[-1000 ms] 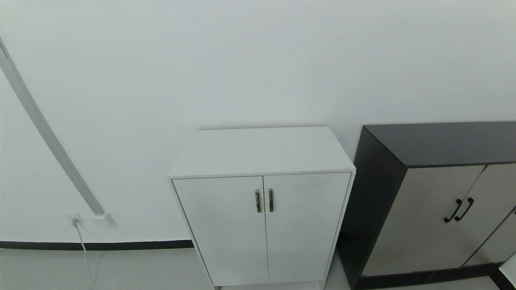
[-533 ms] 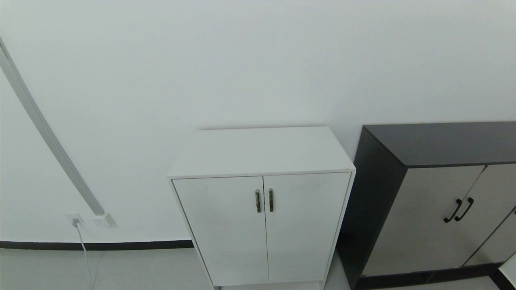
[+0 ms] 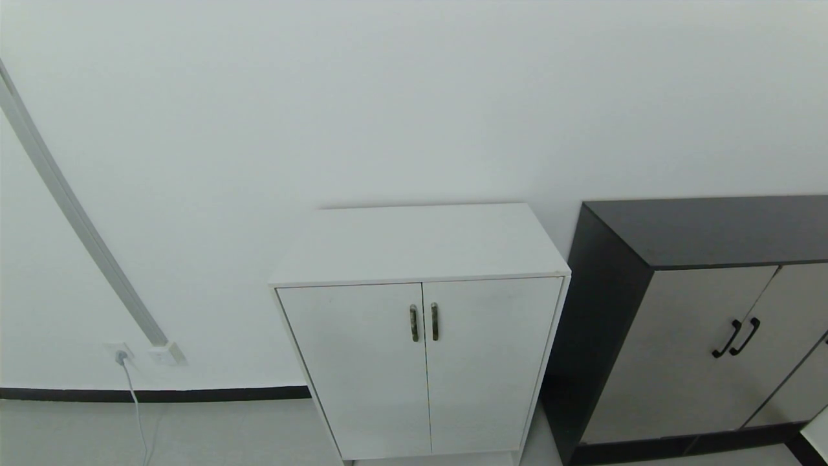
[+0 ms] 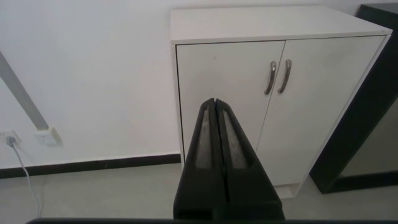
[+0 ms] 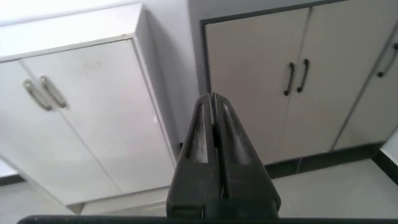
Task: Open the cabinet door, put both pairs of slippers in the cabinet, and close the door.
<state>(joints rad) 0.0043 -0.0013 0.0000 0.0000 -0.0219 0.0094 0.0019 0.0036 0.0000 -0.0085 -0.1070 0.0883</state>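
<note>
**Furniture has not moved; white cabinet shut, both pincers pressed together**

Only the right gripper has moved since the earlier head views: the furniture and the framing match the picture from a second ago.

The white cabinet stands on the pale floor with its back against the white wall, in the lower middle of the head view. Both of its doors are shut. The left door and the right door meet at a thin centre seam. Two short upright metal handles sit just beside that seam, near the top: the left handle and the right handle.

Just beside the white cabinet, on the robot's right, stands a dark cabinet with a black top and side. Its pale grey doors are also shut and carry a pair of black curved handles.

On the robot's left, a grey conduit slants down the wall to a small box. Next to that box is a wall socket, and a pale cable hangs from it to the floor. A black skirting strip runs along the foot of the wall.

The left gripper has its two fingers pressed together with nothing between them. It is in the air in front of the white cabinet, well apart from it, in line with the left door. The right gripper is likewise pressed together and empty. It is well apart from the furniture, in line with the gap between the two cabinets.
</note>
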